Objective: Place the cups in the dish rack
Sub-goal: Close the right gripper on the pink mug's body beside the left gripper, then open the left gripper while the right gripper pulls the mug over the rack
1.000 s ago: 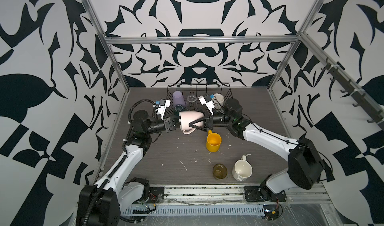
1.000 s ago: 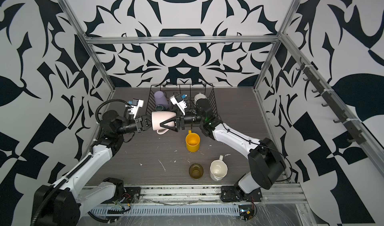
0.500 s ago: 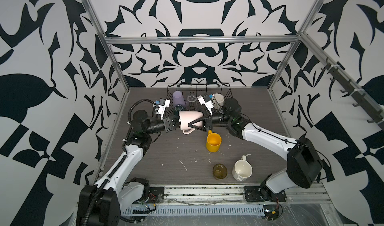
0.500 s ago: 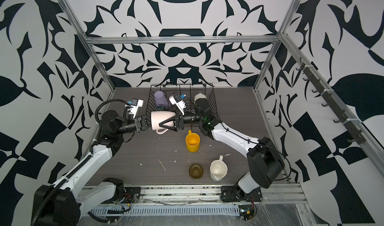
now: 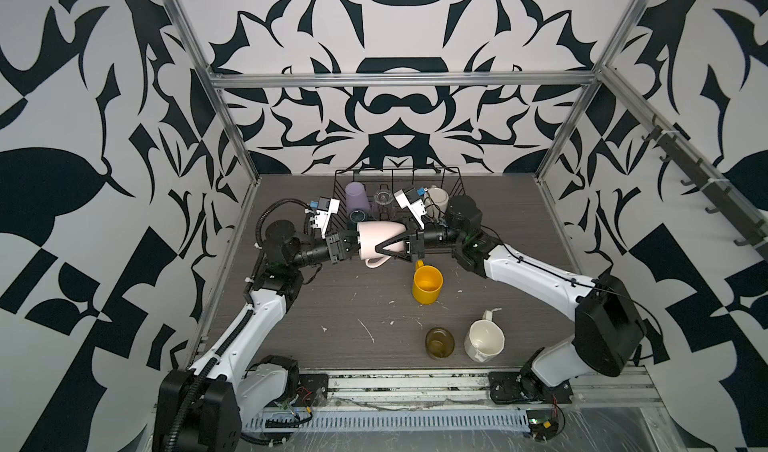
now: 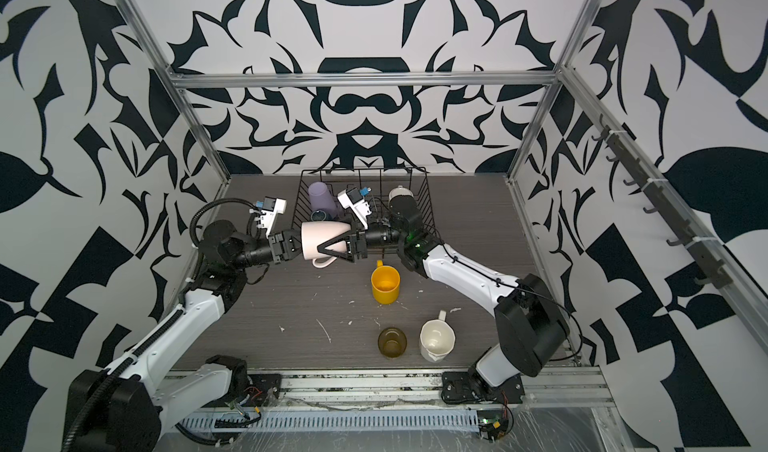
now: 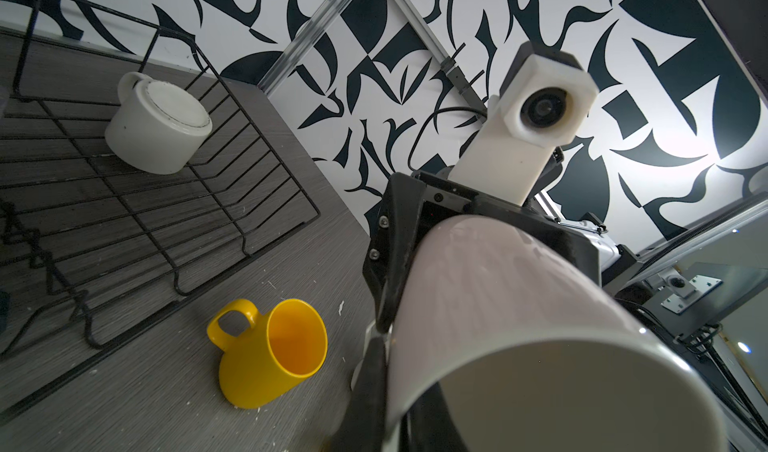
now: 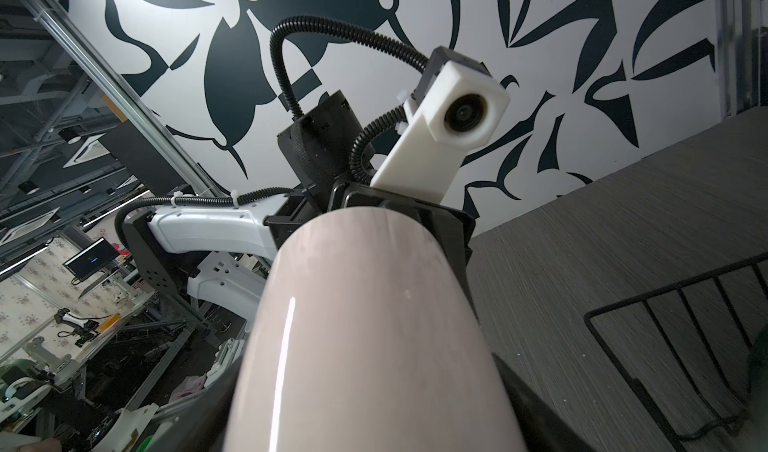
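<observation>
While both hands meet over the bench [image 5: 353, 304], a pink mug [image 5: 376, 235] lies sideways between them, handle hanging down. Left hand [image 5: 352, 244] is pinched narrow on the mug's wider end. Right hand [image 5: 380, 247] is spread wide around the other end, fingers against its sides. Dish rack [image 5: 457, 192] stands just behind the hands. A yellow mug [image 5: 428, 283] stands upright near the right hand.

From the pink mug [image 5: 376, 240], we find the dish rack [image 5: 456, 184] at 12 o'clock crowded by the lilac tumbler [image 5: 356, 196] and clear glass [image 5: 384, 202]. The yellow mug [image 5: 428, 285] blocks 5 o'clock, and bare tabletop [image 5: 332, 304] opens toward 7 o'clock.
</observation>
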Robot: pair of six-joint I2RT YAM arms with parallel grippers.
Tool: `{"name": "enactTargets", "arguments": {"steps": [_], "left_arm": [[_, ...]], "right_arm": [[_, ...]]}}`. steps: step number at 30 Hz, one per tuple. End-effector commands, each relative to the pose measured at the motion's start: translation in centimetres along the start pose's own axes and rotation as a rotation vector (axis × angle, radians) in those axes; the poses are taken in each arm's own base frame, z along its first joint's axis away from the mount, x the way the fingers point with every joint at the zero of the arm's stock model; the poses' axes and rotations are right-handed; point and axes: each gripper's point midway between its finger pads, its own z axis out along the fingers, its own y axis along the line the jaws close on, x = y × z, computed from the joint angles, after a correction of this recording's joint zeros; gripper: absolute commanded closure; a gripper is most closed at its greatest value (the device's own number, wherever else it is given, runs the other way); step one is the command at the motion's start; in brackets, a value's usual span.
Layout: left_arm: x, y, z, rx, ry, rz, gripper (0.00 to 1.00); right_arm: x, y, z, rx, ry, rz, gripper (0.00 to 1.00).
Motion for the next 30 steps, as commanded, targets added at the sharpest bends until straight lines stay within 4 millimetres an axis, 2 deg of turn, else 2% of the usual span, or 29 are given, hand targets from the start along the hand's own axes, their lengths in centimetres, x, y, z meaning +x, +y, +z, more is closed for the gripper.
{"name": "enactTargets", "arguments": {"steps": [1,13,22,25,30], "left_arm": [[-1.3,-1.8,0.0,0.035,-0.028,0.075,1.0],[-1.7,-0.9,-0.5,-0.004,-0.056,0.056,0.95],[-1.8,-0.3,-0.6,-0.023,-0.063,0.039,0.87],[-1.8,-0.3,-0.7,-0.03,-0.066,0.035,0.81],[-1.8,0.0,-0.9,-0.044,-0.068,0.029,0.61]], "right_arm": [[-2.8,0.0,0.0,0.063,-0.076,-0.072,1.0],[-4.3,-0.2,-1.2,0.11,-0.114,-0.097,1.0],[-5.7,-0.2,-2.0,0.131,-0.148,-0.114,1.0],[-6.0,0.0,-2.2,0.138,-0.157,-0.121,1.0],[-6.5,0.4,-2.5,0.143,-0.168,-0.13,1.0]]}}
